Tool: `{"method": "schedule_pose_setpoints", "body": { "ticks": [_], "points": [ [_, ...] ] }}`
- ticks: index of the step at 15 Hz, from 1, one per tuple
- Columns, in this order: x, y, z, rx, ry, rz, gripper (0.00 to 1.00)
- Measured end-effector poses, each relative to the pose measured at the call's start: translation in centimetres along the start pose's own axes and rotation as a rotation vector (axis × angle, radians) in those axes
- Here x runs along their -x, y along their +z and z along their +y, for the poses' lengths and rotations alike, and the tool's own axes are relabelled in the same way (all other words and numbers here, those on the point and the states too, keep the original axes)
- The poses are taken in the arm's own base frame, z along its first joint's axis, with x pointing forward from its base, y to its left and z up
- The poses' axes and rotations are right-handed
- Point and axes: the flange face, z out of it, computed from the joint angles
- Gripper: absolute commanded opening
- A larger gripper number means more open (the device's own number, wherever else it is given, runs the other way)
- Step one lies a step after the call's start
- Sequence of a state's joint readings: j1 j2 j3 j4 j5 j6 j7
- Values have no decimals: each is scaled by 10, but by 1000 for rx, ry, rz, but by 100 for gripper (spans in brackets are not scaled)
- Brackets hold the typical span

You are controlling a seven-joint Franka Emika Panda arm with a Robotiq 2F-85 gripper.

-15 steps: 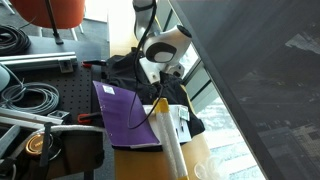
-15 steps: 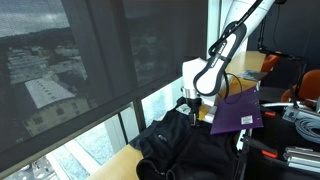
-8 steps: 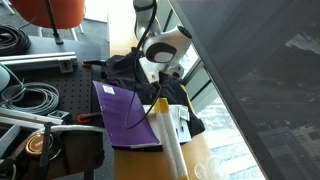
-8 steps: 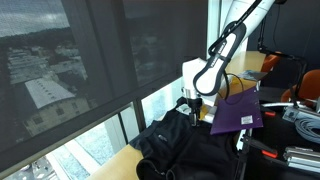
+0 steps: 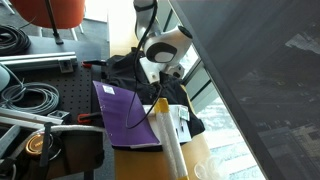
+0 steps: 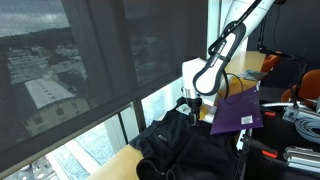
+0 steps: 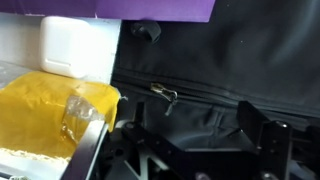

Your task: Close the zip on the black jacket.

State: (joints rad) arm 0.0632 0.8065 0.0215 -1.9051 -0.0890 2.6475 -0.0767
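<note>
Nothing has moved: your end effector point(image 7: 175, 132) hangs open over the black jacket point(image 7: 250, 55), the zip point(image 7: 200, 98) not yet grasped

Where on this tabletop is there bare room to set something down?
Bare wood shows at the table end by the window, beyond the black jacket. The middle is crowded: jacket, purple folder, and the gripper hovering over the zip.

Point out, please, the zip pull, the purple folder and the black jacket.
zip pull point(image 7: 165, 95), wrist view, on its metal tab.
purple folder point(image 5: 120, 115), in an exterior view, middle of its cover.
black jacket point(image 6: 182, 150), in an exterior view, on its front fabric.
</note>
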Motion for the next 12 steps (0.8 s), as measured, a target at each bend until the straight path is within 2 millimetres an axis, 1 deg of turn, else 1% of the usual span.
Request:
{"method": "schedule_pose_setpoints", "body": {
  "ticks": [3, 7, 8, 12],
  "points": [
    [2, 4, 2, -1, 4, -7, 37],
    [6, 11, 12, 2, 19, -19, 7],
    [7, 11, 15, 2, 24, -19, 1],
    [1, 6, 21, 5, 30, -5, 0]
  ]
}}
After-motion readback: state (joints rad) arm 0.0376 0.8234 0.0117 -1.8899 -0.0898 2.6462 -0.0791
